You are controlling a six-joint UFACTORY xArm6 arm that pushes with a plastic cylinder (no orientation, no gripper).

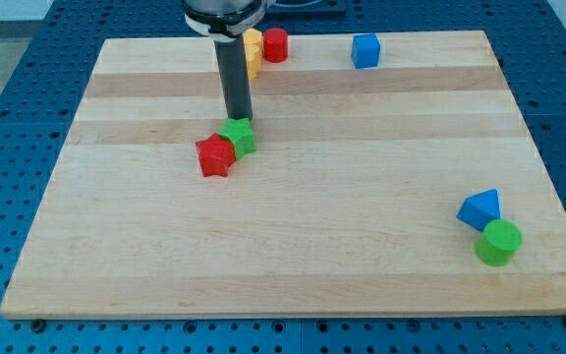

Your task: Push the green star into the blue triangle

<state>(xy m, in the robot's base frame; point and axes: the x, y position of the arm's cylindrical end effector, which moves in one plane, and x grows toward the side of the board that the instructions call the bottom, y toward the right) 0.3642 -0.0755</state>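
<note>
Right, my tip [239, 118] touches the green star [239, 135] from above, nothing gripped; light, probably slippery, best shoved toward the blue triangle [480, 207].

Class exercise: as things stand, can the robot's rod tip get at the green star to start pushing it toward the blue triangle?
Probably yes: my tip already sits at the green star, on its top side in the view. The red star touches its lower left, away from the blue triangle.

No text, label, brand, number or sign can be read anywhere on the wooden board [293, 246], the coloured blocks or the blue surface around them.
</note>
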